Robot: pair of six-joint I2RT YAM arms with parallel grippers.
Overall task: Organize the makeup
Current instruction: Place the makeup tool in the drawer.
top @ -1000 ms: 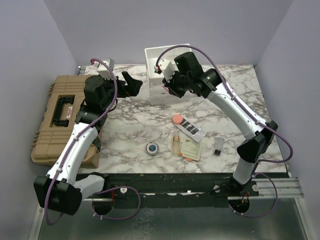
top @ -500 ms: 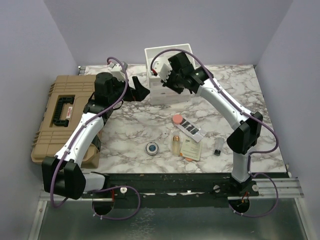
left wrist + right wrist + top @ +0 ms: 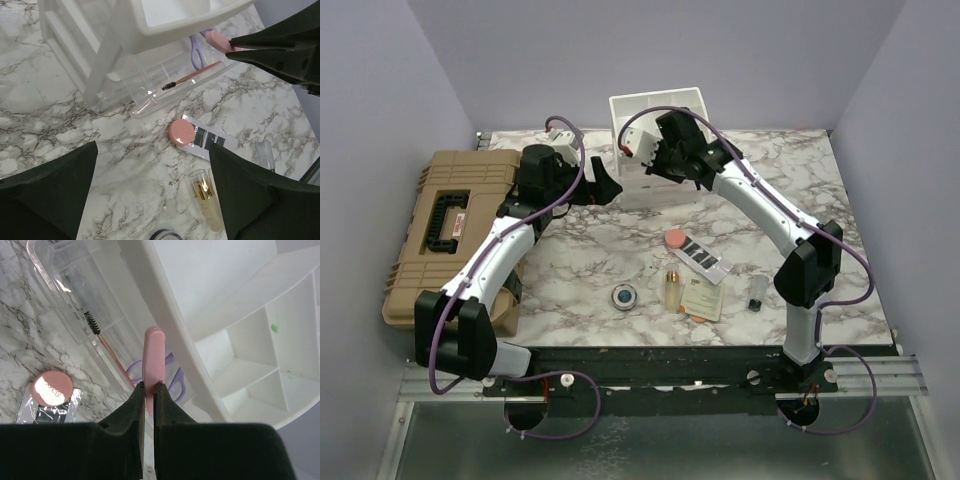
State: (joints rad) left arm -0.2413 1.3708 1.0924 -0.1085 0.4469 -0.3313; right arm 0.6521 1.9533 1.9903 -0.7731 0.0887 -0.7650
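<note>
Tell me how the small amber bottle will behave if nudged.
The amber bottle seems to lie on its side and looks round, so it would probably roll. Its glossy clear wall suggests a slippery, perhaps fragile grip.

You see the left end effector (image 3: 152,146) gaping wide over the marble surface (image 3: 55,117); the pink round puff (image 3: 180,133) overlaps the strip palette (image 3: 209,142), amber bottle (image 3: 206,196) nearby.

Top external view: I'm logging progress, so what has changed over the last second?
The left arm swung right, bringing the open left pincer down beside the white organizer. The right arm shifted left at the organizer's front, the right pincer shut on a thin pink stick. The blue compact, amber bottle and pink puff stayed put.
</note>
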